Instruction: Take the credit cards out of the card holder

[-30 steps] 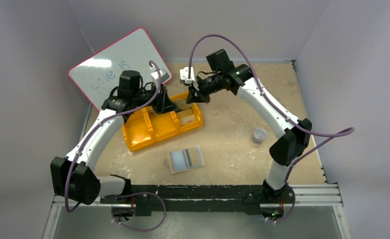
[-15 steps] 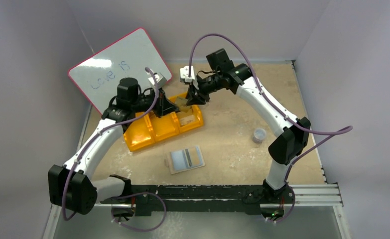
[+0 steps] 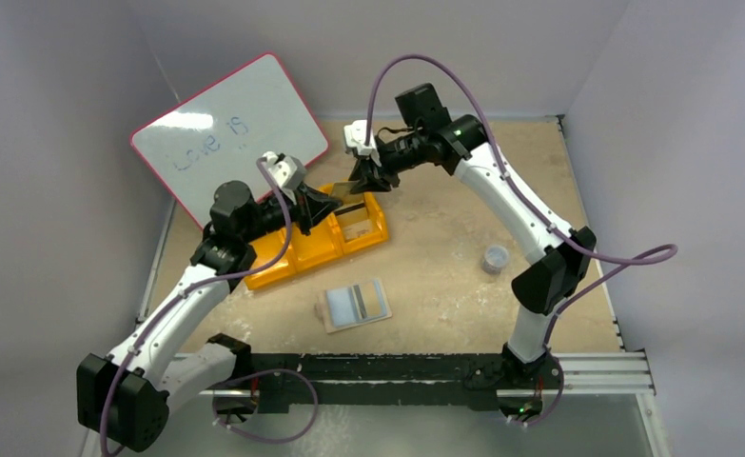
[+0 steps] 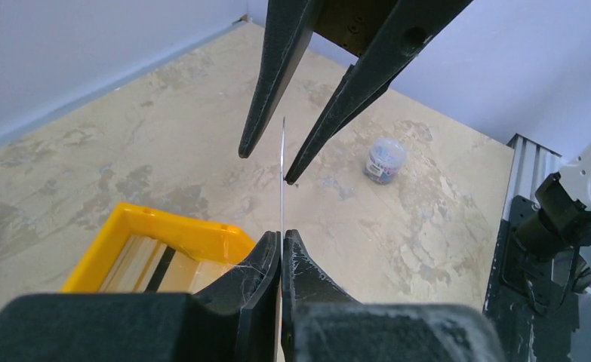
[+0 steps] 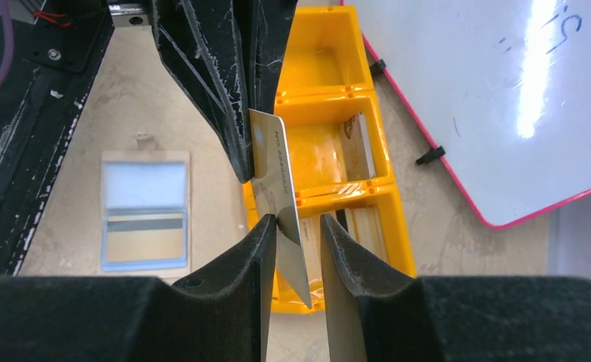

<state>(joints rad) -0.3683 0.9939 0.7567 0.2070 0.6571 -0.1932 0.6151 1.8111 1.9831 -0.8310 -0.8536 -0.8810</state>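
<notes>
A thin grey credit card [image 5: 275,181] hangs in the air above the yellow bin. My left gripper [image 4: 281,235] is shut on one end of it; in that view the card [image 4: 282,173] shows edge-on. My right gripper [image 5: 298,220] is open around the card's other end, and the card leans on one finger. From above, both grippers, left [image 3: 323,205] and right [image 3: 359,186], meet tip to tip over the bin. The card holder [image 3: 356,304] lies open on the table near the front. One of its panels [image 5: 143,241] holds a tan card with a dark stripe.
The yellow three-compartment bin [image 3: 292,249] sits under the grippers, with cards [image 5: 358,145] standing in two compartments. A pink-rimmed whiteboard [image 3: 225,133] leans at the back left. A small round jar [image 3: 495,257] stands to the right.
The left gripper has shut on the card and the right gripper has opened. The left arm has drawn back toward the left, with its elbow lower.
</notes>
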